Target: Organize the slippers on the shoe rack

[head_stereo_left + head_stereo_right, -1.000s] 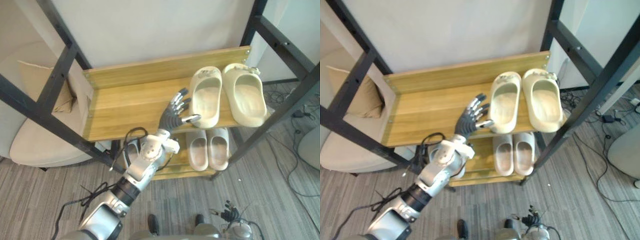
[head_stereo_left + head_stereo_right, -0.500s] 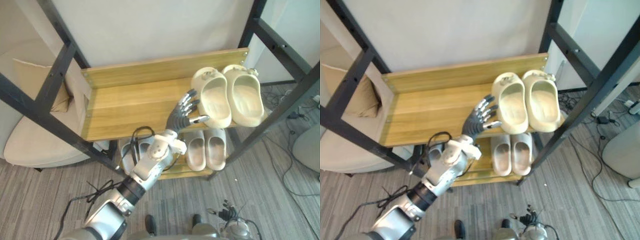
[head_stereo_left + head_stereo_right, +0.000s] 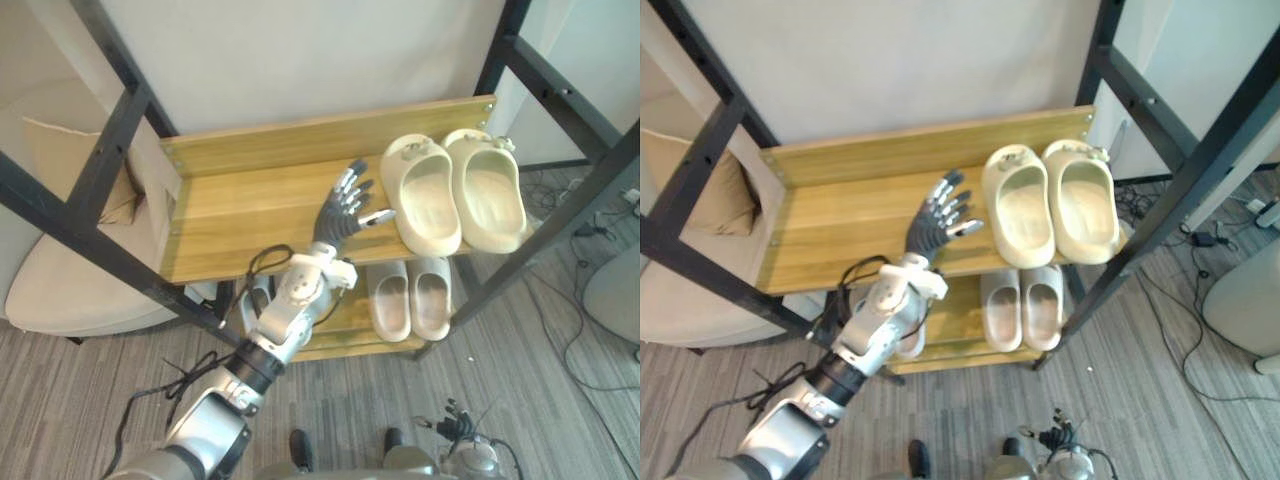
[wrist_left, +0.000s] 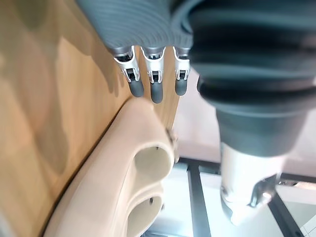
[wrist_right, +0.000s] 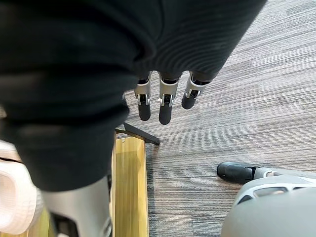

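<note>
Slippers in plain sight numbered four: two cream slippers (image 3: 425, 200) lay side by side at the right end of the shoe rack (image 3: 250, 210) top shelf, and two paler slippers (image 3: 390, 295) lay below them. Another slipper (image 3: 908, 340) showed partly behind the left arm. The left hand (image 3: 340, 215) hovered just beside the cream pair, fingers spread, holding nothing. The right hand (image 5: 165, 98) hung near the floor, fingers straight. A black bar (image 3: 110, 150) crossed the rack's left corner, beside a beige chair (image 3: 60, 290).
</note>
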Robot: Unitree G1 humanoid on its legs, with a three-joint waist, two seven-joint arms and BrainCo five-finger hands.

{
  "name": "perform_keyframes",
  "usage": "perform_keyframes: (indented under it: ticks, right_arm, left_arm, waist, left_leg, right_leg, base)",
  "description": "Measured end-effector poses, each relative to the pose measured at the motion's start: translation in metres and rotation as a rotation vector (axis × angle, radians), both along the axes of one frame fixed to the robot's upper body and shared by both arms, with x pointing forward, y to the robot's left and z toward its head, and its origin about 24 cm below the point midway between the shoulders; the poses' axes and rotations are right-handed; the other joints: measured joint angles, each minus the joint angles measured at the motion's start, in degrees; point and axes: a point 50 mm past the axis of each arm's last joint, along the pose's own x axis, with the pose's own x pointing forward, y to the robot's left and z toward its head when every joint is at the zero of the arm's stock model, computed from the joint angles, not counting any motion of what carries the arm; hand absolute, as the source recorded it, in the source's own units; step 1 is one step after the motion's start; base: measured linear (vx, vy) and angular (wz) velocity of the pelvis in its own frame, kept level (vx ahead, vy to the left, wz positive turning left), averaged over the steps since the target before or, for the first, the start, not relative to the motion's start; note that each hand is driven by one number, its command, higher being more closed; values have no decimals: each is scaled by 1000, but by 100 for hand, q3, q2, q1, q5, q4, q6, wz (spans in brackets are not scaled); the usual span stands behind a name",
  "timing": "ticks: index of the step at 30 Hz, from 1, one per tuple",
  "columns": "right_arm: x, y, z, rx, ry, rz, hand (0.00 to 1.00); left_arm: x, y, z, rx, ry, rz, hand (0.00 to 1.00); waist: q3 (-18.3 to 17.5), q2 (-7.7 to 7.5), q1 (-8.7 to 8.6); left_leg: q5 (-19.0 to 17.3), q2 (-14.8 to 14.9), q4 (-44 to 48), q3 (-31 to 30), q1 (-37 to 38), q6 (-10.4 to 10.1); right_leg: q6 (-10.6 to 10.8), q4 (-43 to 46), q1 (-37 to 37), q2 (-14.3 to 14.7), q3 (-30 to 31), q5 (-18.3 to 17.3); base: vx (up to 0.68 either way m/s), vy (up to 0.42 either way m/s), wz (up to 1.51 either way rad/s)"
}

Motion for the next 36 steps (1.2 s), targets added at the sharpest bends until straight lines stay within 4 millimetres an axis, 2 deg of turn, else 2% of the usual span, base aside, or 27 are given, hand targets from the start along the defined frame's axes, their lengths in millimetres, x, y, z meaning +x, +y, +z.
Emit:
perform_keyframes:
  ticks: [3,7,10,12,21,24,28,33,34,36]
  right_arm:
    - [0,0,0,5,0,4,0]
    - [-2,-1,-1,15,9,15,0]
    - [-1,-1,-1,17,10,18,0]
    - [-2,-2,-1,16,14,19,0]
    - [-20,-8,-9,11,99,37,0]
    - [-19,-6,-9,1,109,86,0]
    - [-22,-6,-11,-2,126,99,0]
    - [-19,-5,-10,-14,127,128,0]
    - [-18,-5,-10,-13,124,129,0]
    - [-18,-5,-10,-12,123,130,0]
  left_arm:
    - [-3,4,12,-4,-53,-6,0]
    - [-20,0,39,-62,-174,-78,0]
    - [-37,-1,46,-106,-217,-147,0]
    - [-50,0,40,-126,-210,-190,0]
    - [-92,24,-10,-192,-24,-228,0]
    - [-107,36,-39,-177,96,-193,0]
    - [-126,42,-74,-158,258,-190,0]
    - [-147,59,-127,-111,494,-122,0]
    - [-159,67,-147,-80,580,-96,0]
    - [-165,72,-159,-46,628,-82,0]
  waist:
    - [0,0,49]
    - [-23,5,209]
    - [-38,16,223]
    - [-64,31,245]
    - [-347,77,561]
    - [-437,73,590]
    - [-504,31,781]
    - [-526,3,840]
    - [-523,-2,857]
    - [-522,-6,870]
  left_leg:
    - [15,-8,0,-58,-9,2]
    - [57,-23,2,-129,-113,13]
    - [65,-40,2,-201,-137,19]
    - [65,-49,2,-207,-133,19]
    - [65,-50,1,-396,-33,18]
    - [69,-56,-1,-521,-50,17]
    - [76,-57,-2,-625,-68,10]
    - [83,-72,-2,-675,-107,0]
    - [83,-77,-1,-687,-120,0]
    - [83,-77,-1,-701,-126,0]
  right_leg:
    - [2,0,50,-3,-123,-2]
    - [0,3,8,-25,-159,-3]
    - [5,3,16,-27,-202,-10]
    - [10,6,33,-28,-214,-19]
    - [7,359,71,-56,-383,-285]
    - [-3,359,65,-53,-467,-312]
    - [-13,372,77,-42,-543,-347]
    - [-4,366,70,-27,-588,-366]
    - [-3,357,71,-26,-605,-368]
    - [-2,355,73,-26,-619,-369]
  base:
    - [-10,-7,13]
    - [-13,-6,9]
    - [-8,-10,11]
    - [-8,-10,6]
    - [-9,-14,11]
    - [-29,-17,14]
    - [-6,-17,9]
    - [6,-12,7]
    - [11,-8,4]
    - [5,-9,4]
